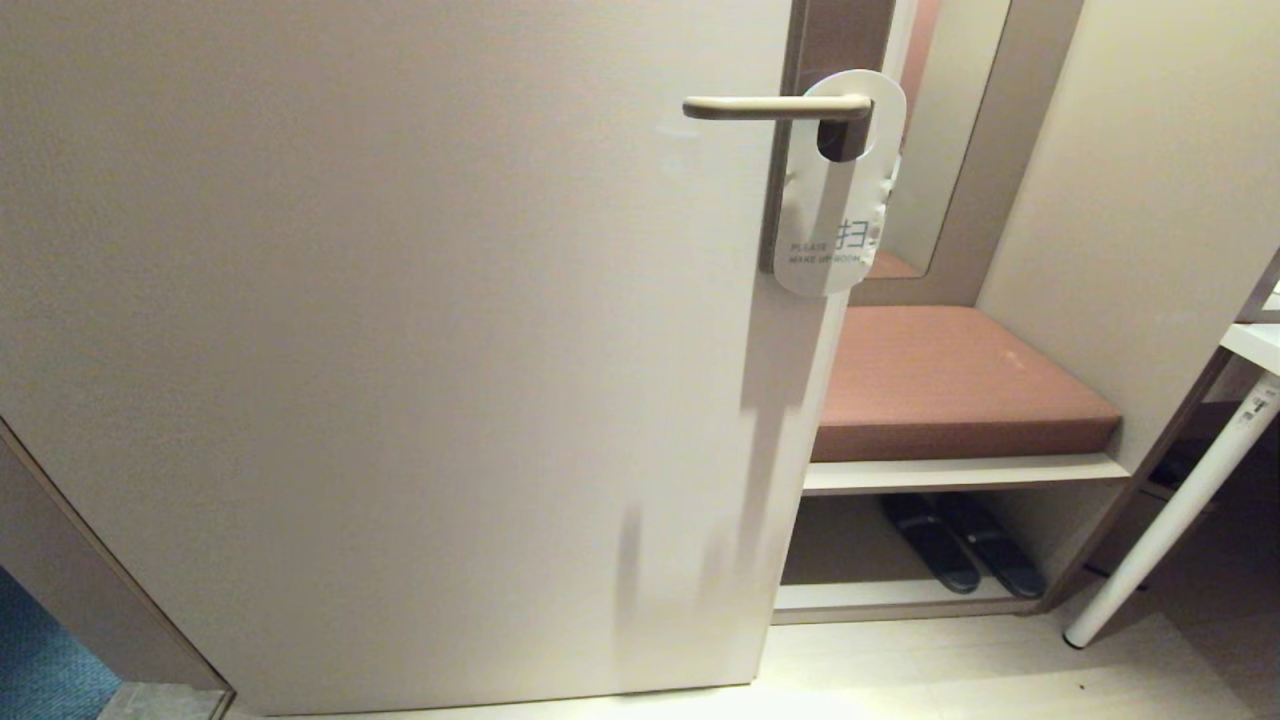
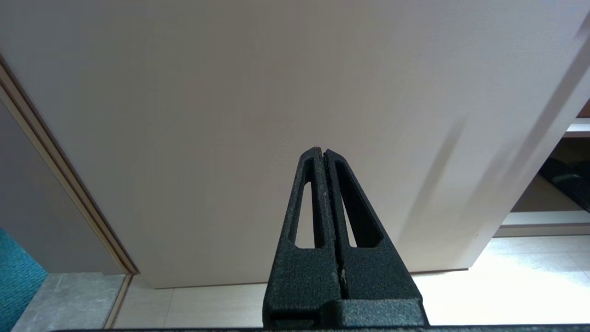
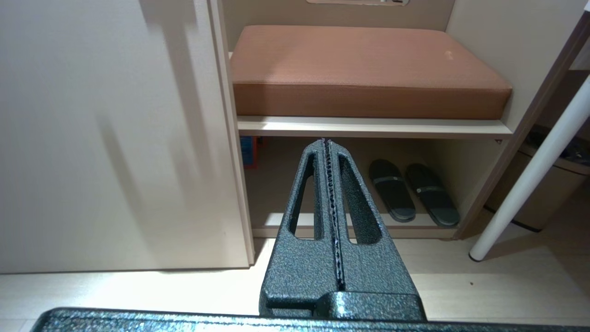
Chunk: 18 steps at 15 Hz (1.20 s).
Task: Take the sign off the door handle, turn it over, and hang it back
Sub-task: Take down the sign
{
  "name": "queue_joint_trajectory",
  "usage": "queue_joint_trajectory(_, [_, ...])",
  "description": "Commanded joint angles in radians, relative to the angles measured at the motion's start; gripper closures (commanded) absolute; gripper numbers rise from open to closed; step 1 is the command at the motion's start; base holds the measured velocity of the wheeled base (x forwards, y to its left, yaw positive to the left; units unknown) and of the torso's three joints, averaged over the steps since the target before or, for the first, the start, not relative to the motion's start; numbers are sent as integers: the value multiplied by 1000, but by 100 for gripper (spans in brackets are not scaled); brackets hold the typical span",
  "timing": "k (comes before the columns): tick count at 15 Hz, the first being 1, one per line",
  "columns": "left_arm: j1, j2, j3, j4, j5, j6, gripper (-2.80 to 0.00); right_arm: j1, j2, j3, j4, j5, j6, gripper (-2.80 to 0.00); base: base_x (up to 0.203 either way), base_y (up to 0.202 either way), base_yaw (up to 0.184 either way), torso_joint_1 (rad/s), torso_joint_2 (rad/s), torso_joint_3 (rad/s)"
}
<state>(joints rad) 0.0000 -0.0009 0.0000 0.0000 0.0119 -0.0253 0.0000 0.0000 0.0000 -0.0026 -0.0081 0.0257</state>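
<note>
Sign point(image 1: 838, 215) hangs on the door handle point(image 1: 775, 106), white face out with blue text, its oval hole looped over the lever near the elbow; card body drops down over the brown-grey plate point(image 1: 790, 140) at the door edge, tilted slightly. Handle is horizontal, lever pointing toward the robot's left across the pale door point(image 1: 400, 350). Neither arm shows in the head view.

Left gripper point(image 2: 322, 151) seen from its wrist view: black fingers point(image 2: 311, 193) pressed together tip to tip, nothing between them, pointing at the lower part of the door, well below the handle. Pale floor point(image 2: 207, 304) under it, door frame point(image 2: 60, 184) and a patch of teal carpet point(image 2: 18, 272) off to one side.

Right gripper point(image 3: 326, 143) from its wrist view: fingers point(image 3: 313, 193) fully closed too, toothed inner faces meeting, holding nothing, aimed at the alcove beside the door. There, brown seat cushion point(image 3: 364, 69) on a pale shelf point(image 3: 368, 127), pair of dark slippers point(image 3: 412, 191) side by side in the open space beneath. White round table leg point(image 3: 530, 175) slants down to the floor near the alcove's side panel. Mirror panel point(image 1: 940, 130) stands behind the sign above the cushion
</note>
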Motion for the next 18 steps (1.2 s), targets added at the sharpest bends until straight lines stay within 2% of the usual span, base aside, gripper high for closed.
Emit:
queue_joint_trajectory(1, [0,1,0,0,0,-1,0,0,0,0,0,0,0,0,0,0,0,0,0,0])
queue_joint_trajectory(18, [0,1,0,0,0,-1,0,0,0,-4,6,3,-8,0,0,0,0,0,0,0])
